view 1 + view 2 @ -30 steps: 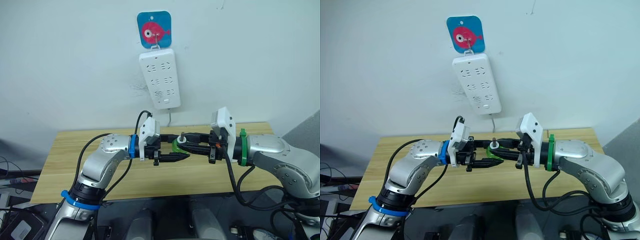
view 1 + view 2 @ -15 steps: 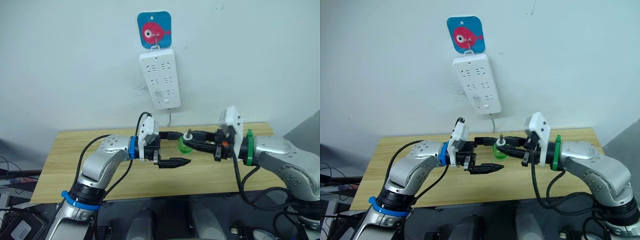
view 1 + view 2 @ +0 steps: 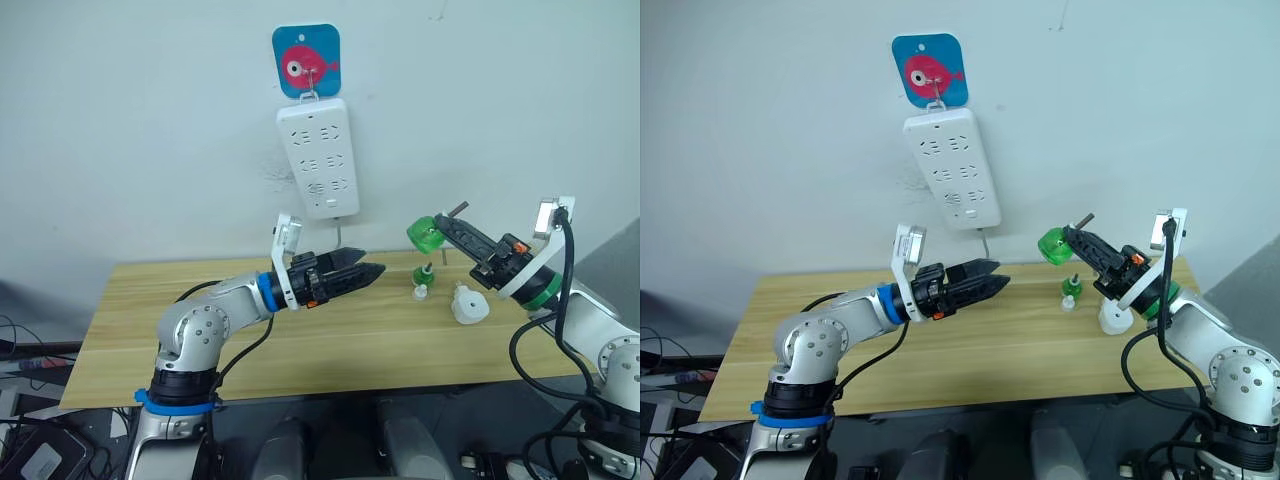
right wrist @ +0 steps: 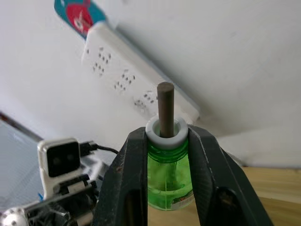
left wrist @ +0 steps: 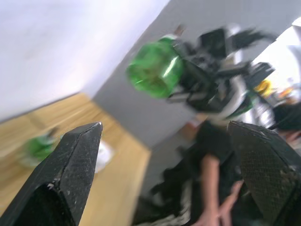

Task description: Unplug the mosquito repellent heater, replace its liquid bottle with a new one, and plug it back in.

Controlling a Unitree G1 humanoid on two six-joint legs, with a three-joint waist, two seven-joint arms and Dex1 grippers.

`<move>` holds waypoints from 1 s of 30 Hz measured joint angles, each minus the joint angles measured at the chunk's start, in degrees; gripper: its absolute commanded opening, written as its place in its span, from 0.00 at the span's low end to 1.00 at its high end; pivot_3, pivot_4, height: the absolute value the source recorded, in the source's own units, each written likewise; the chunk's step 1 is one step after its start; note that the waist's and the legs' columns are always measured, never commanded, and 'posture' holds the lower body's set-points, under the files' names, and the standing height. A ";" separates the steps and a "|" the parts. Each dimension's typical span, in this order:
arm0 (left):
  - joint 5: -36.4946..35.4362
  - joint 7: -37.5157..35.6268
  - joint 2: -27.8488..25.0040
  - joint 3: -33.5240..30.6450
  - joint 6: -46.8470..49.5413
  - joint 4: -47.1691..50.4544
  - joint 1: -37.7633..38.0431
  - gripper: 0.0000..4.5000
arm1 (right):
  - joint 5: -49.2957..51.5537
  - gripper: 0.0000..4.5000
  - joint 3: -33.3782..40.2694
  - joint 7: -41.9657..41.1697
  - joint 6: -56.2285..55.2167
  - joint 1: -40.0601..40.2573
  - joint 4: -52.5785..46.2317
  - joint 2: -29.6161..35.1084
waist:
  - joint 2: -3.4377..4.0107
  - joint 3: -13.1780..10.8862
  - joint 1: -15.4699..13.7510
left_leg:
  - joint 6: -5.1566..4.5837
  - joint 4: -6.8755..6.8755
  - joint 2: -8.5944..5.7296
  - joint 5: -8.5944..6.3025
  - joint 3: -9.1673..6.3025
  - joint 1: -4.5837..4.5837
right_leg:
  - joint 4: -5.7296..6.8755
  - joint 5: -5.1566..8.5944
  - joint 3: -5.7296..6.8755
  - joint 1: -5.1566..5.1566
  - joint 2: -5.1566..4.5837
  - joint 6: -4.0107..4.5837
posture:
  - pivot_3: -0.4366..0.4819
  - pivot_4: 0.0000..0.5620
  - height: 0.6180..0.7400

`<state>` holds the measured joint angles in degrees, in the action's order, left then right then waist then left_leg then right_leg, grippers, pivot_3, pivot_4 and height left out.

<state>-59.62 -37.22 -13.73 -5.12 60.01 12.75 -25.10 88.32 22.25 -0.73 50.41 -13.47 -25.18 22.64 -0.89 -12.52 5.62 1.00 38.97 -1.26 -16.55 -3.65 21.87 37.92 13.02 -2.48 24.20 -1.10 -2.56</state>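
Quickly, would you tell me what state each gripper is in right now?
Left gripper: open, empty.
Right gripper: shut on the green bottle.

- No words, brands or numbers are showing legibly anywhere.
- The blue hook plate point(image 3: 306, 61) on the wall is carrying a red fish picture, with no lettering.
- The green bottle point(image 4: 170, 181) is showing the edge of a label low on its side, too small to read.
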 measured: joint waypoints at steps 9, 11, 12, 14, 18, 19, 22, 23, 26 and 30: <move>-9.02 9.06 5.54 -2.13 3.88 -3.92 -3.95 1.00 | 17.75 0.18 -4.55 13.80 -9.28 1.36 -3.85 -2.71 | 0.01 0.04 0.73 | 0.01 0.01 -0.05 0.01 0.03 0.01 | 0.01 0.00 -0.01 -0.01 0.07 0.00 | 0.25 0.28 1.00; -11.08 11.11 6.83 -2.97 3.97 -5.23 -5.49 1.00 | 18.81 0.18 -5.66 14.90 -10.41 1.37 -4.08 -2.01 | 0.01 0.05 0.75 | 0.00 0.02 -0.06 0.00 0.06 0.01 | -0.01 0.00 -0.01 -0.01 0.07 -0.01 | 0.25 0.28 1.00; -12.25 12.02 7.39 -3.42 3.99 -5.81 -6.23 1.00 | 18.95 0.18 -5.96 15.27 -10.93 1.38 -4.08 -1.63 | 0.01 0.05 0.75 | 0.00 0.02 -0.06 0.00 0.06 0.02 | -0.01 0.00 -0.02 -0.01 0.07 -0.01 | 0.25 0.28 1.00; -14.16 13.78 7.94 -4.21 4.02 -6.43 -7.10 1.00 | 19.51 0.18 -6.45 15.72 -11.84 1.38 -4.10 -1.05 | 0.01 0.06 0.82 | 0.00 0.01 -0.04 0.00 0.08 0.01 | -0.02 0.01 -0.02 0.00 0.09 -0.01 | 0.25 0.29 1.00; -16.58 16.98 9.67 -4.28 3.87 -6.56 -7.26 1.00 | 19.77 0.18 -8.05 15.84 -13.10 1.49 -4.19 -0.53 | 0.01 0.06 0.87 | 0.01 0.01 -0.04 0.01 0.08 0.01 | -0.01 0.01 -0.03 0.00 0.11 -0.01 | 0.25 0.29 1.00; -16.82 18.09 10.19 -4.27 3.49 -6.56 -7.26 1.00 | 19.77 0.18 -8.46 15.84 -13.44 1.51 -4.39 -0.52 | 0.01 0.06 0.86 | 0.01 0.01 -0.04 0.01 0.09 0.01 | -0.02 0.01 -0.05 -0.01 0.10 -0.01 | 0.25 0.29 1.00; -16.84 20.16 11.37 -4.21 2.69 -6.57 -7.26 1.00 | 19.77 0.18 -9.13 15.83 -14.02 1.52 -5.02 -0.36 | 0.00 0.07 0.85 | 0.01 0.01 -0.05 0.01 0.11 0.01 | -0.02 0.01 -0.06 0.00 0.10 -0.01 | 0.25 0.28 1.00; -16.77 20.68 11.66 -4.21 2.07 -6.62 -7.26 1.00 | 19.76 0.18 -9.41 15.82 -14.27 1.52 -5.08 -0.20 | 0.00 0.07 0.85 | 0.01 0.01 -0.04 0.01 0.11 0.01 | -0.02 0.01 -0.06 0.00 0.10 -0.01 | 0.25 0.28 1.00; -16.70 21.60 12.30 -4.08 1.02 -6.67 -7.27 1.00 | 19.70 0.18 -10.40 15.81 -14.76 1.56 -5.09 -0.07 | 0.00 0.07 0.85 | 0.01 0.01 -0.05 0.01 0.25 0.02 | -0.02 0.01 -0.06 0.00 0.11 -0.01 | 0.25 0.28 1.00; -16.69 21.82 12.84 -3.77 0.34 -6.77 -7.47 1.00 | 19.55 0.18 -10.71 15.74 -15.03 1.57 -5.10 0.44 | 0.00 0.07 0.84 | 0.01 0.01 -0.05 0.01 0.36 0.02 | -0.03 0.01 -0.08 0.00 0.12 -0.01 | 0.25 0.28 1.00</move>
<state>-76.31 -15.40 -0.89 -8.89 60.36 5.98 -32.56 107.86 11.54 15.02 35.38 -11.90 -30.28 23.08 -0.89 -12.45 6.46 1.01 38.98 -1.31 -16.54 -3.29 21.89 37.89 13.03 -2.55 24.19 -0.98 -2.57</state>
